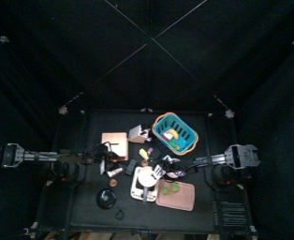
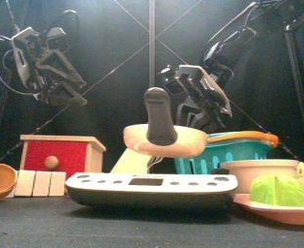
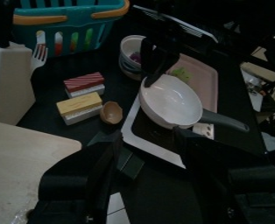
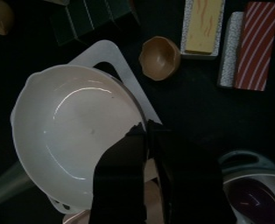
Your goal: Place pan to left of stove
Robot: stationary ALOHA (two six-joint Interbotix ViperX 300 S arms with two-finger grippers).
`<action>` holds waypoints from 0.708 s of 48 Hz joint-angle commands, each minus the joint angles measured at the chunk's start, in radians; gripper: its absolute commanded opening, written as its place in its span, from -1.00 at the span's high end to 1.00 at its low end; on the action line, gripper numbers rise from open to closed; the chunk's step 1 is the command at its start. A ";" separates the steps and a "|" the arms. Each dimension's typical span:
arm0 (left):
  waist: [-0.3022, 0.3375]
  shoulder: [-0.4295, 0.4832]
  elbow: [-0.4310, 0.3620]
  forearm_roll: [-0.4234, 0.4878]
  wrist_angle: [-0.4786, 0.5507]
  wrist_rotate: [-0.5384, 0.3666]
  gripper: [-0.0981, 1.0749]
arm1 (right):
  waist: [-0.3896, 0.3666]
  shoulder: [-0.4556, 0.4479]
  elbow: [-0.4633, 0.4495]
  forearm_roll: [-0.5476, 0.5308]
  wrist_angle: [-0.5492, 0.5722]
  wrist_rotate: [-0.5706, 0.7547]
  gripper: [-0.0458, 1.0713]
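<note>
I have the right gripper (image 4: 146,144) pinching the rim of the pan (image 3: 172,104), jaws closed over its edge. The pan sits over the stove (image 3: 164,140) near the middle of the tabletop, its handle (image 2: 156,114) pointing up in the front view. The left gripper (image 2: 67,94) hangs high over the left side; its jaws are open. My worry: a thin rim grip could let the pan swing or slip, striking the toy eggshell half nearby.

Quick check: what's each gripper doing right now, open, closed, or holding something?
Left gripper: raised off the table, holding nothing; open.
Right gripper: closed on the pan's rim, above the stove.
</note>
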 commanded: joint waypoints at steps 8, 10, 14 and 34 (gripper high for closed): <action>0.000 0.002 -0.009 -0.002 -0.005 0.000 -0.65 | -0.005 -0.043 -0.040 0.002 -0.003 -0.002 0.32; 0.000 0.002 -0.008 -0.002 -0.005 0.000 -0.65 | -0.006 -0.044 -0.043 0.002 -0.002 -0.002 0.32; 0.002 0.002 -0.005 -0.002 -0.006 0.000 -0.65 | -0.006 -0.048 -0.046 0.000 0.000 -0.002 0.32; 0.002 0.002 0.000 -0.002 -0.005 0.000 -0.65 | 0.005 -0.160 -0.002 0.049 0.075 0.003 0.32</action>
